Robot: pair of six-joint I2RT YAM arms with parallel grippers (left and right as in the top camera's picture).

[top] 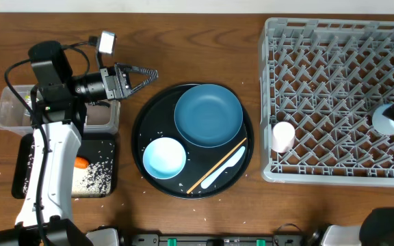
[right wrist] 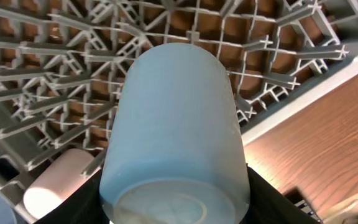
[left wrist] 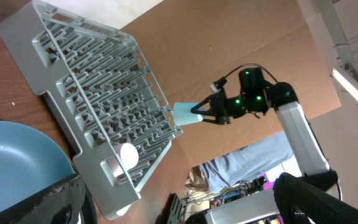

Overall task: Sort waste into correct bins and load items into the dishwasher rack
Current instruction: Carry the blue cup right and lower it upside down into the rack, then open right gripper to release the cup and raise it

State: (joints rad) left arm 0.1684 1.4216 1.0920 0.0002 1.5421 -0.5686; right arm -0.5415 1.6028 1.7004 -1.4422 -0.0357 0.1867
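**Cup held over the rack; left gripper empty beside the round tray**

The left arm covers much of the clear tub (top: 9, 109) and the flat black tray (top: 104, 179), both on the left of the round black tray (top: 142, 123). What lies in the tub cannot be made out. In the flat tray, white rice-like grains (top: 94, 176) are scattered, and only a sliver of the orange carrot (top: 81, 162) shows past the arm. The right arm is mostly cut off at the picture's edge.

The round black tray holds one dark-blue plate (top: 208, 115), one light-blue bowl (top: 164, 157), one thin chopstick (top: 214, 167) and one white knife (top: 226, 166), the last two lying side by side at its near rim, with a few loose grains around them.

The dishwasher rack (top: 334, 41), to the right of the round tray, holds one pale pink cup (top: 282, 135) in the row nearest that tray. The second cup, the light blue cup (right wrist: 176, 118), is clamped in the right gripper (left wrist: 202, 112) over the rack's far side from the tray; whether it touches the lattice cannot be told.

The left gripper (top: 146, 75) hangs off the round tray's upper-left rim, fingers spread, holding nothing.
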